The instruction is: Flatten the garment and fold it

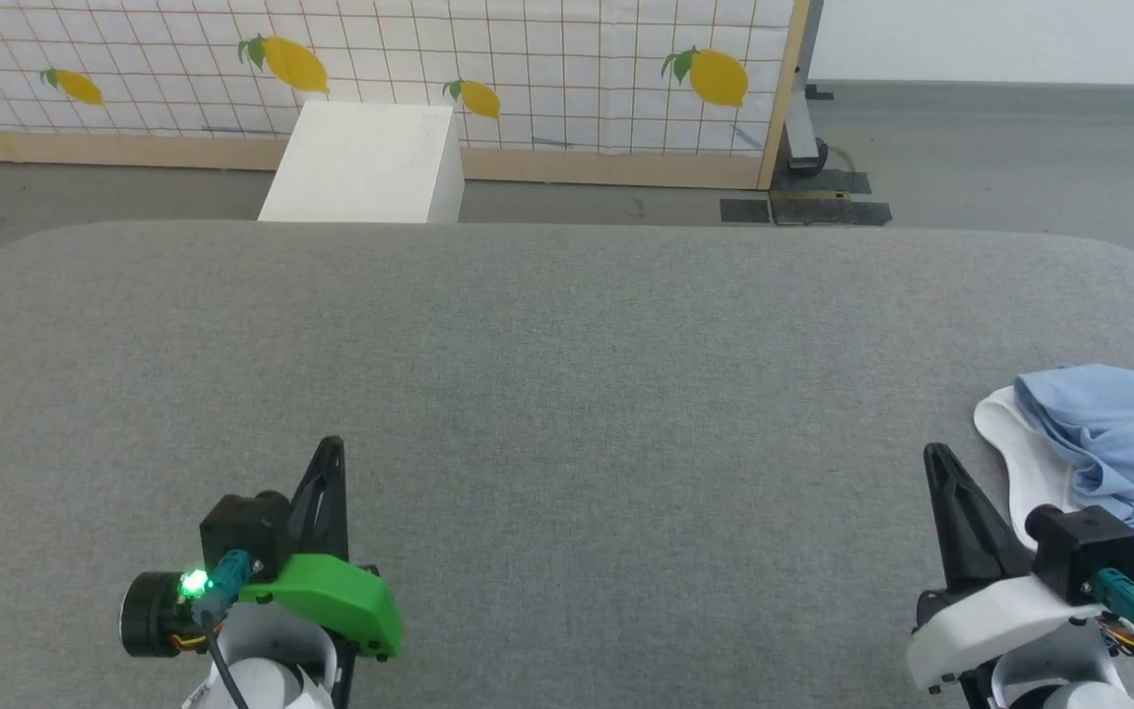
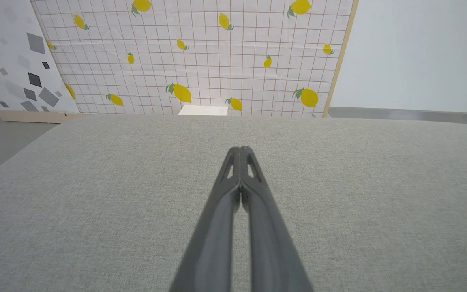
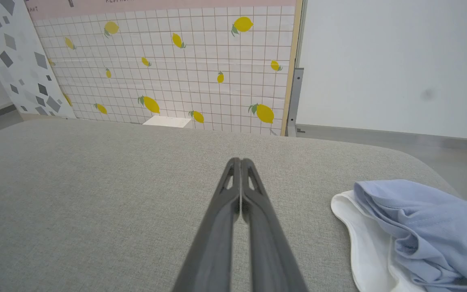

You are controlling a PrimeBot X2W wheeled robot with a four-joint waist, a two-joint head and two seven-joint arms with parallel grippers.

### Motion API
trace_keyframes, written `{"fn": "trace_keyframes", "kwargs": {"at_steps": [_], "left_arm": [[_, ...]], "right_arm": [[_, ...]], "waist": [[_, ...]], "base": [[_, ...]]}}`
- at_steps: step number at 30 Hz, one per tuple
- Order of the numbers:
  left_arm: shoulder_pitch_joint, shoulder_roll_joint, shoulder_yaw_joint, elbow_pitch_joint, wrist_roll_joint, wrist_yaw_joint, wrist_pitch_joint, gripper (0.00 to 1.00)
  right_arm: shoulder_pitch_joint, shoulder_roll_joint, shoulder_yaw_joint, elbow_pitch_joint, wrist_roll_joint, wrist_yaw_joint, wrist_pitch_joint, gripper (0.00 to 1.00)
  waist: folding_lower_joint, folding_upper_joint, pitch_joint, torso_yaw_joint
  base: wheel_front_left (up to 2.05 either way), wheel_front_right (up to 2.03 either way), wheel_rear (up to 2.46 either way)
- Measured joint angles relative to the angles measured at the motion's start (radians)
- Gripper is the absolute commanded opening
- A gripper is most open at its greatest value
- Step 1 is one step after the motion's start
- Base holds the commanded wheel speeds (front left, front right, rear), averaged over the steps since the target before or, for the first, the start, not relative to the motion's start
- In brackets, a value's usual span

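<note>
The garment (image 1: pixel 1118 433), light blue and crumpled, lies in a heap at the right edge of the grey padded table (image 1: pixel 567 394), partly over a white cloth. In the right wrist view the garment (image 3: pixel 424 227) sits just right of my fingers. My right gripper (image 1: pixel 936 455) is shut and empty, a short way left of the heap; its tips (image 3: pixel 240 161) meet over bare table. At the lower left my left gripper (image 1: pixel 333 445) is shut too, holding nothing, with its tips (image 2: pixel 240 149) pressed together above the table.
A white cloth (image 1: pixel 1015 448) lies under the garment's near-left side. Beyond the table's far edge stand a white box (image 1: pixel 365 162) and a lemon-patterned grid panel (image 1: pixel 528 59). Grey floor lies to the right.
</note>
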Motion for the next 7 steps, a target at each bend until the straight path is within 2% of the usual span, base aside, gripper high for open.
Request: {"fn": "trace_keyframes", "kwargs": {"at_steps": [7], "left_arm": [[0.006, -0.001, 0.005, -0.016, 0.010, 0.002, 0.013, 0.00]], "right_arm": [[-0.006, 0.000, 0.003, 0.000, -0.008, 0.000, 0.007, 0.00]], "waist": [[0.0000, 0.0000, -0.002, -0.005]], "base": [[0.00, 0.00, 0.00]]}}
